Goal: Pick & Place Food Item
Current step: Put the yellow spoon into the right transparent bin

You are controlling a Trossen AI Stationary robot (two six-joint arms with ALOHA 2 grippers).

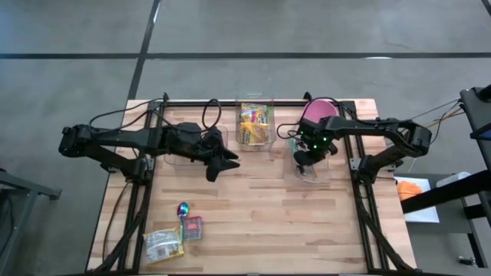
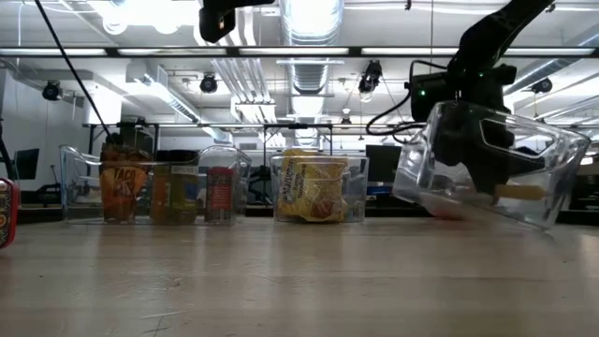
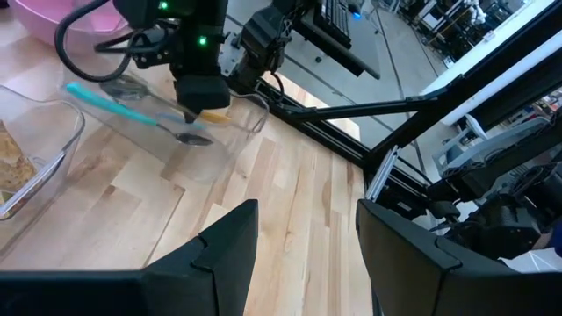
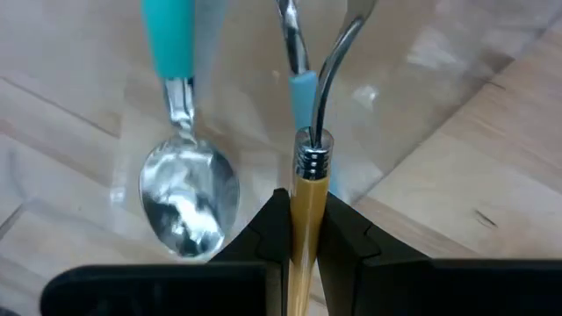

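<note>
My right gripper (image 1: 305,159) reaches down into a clear bin (image 2: 487,168) at the table's right and is shut on a yellow-handled utensil (image 4: 307,189). A teal-handled spoon (image 4: 184,197) lies in the same bin beside it. The bin looks tilted in the low view. Food packets (image 1: 163,244) and a small red packet (image 1: 192,228) lie flat at the table's near left. My left gripper (image 3: 307,219) hovers open over the table's middle (image 1: 224,165) with nothing between its fingers. My right gripper pinches the utensil's yellow handle (image 4: 306,200) between its two fingers, just behind the metal collar (image 4: 313,159). The fingers come steeply from above, inside the clear bin. The metal neck runs on past the fingertips; the utensil's working end is out of frame.
A clear bin with yellow food packets (image 1: 255,124) stands at the far middle, and another clear bin (image 1: 184,146) sits under my left arm. A pink bowl (image 1: 318,112) is behind the right bin. An iridescent spoon (image 1: 182,208) lies near the packets. Bare wood spans the middle and near right.
</note>
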